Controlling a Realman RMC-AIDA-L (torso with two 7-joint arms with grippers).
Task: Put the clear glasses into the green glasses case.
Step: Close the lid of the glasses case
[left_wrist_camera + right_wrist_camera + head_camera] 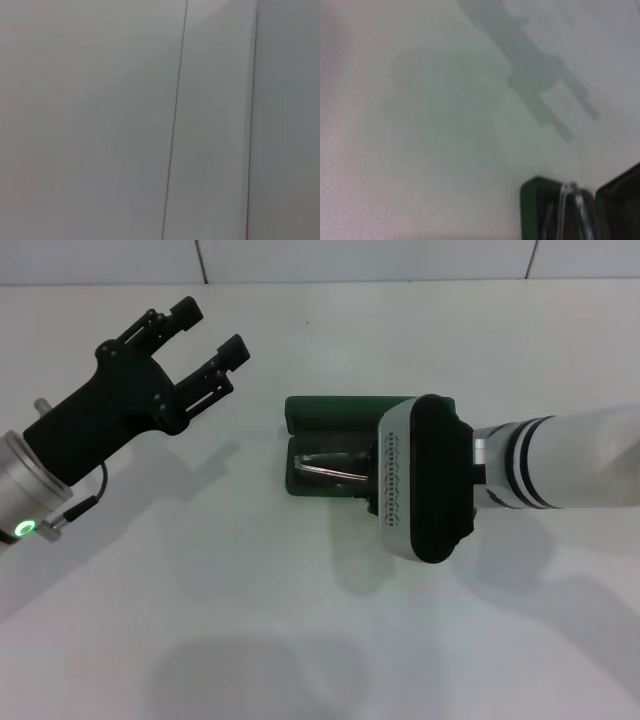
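The green glasses case [330, 413] lies open at the table's centre, its lid folded back toward the far side. The clear glasses [325, 470] rest inside the near tray. In the right wrist view the case's tray corner [532, 210] and the glasses' clear arm [570, 202] show, with the lid edge [620, 200] beside them. My right gripper [375, 480] reaches in from the right, low over the case's right end, and its wrist housing covers that part. My left gripper [212, 328] hangs open and empty at the far left, well apart from the case.
A white table [250, 640] carries the case and nothing else that shows. A tiled wall [360, 258] rises behind it. The left wrist view holds only a pale surface with two thin seams [175, 120].
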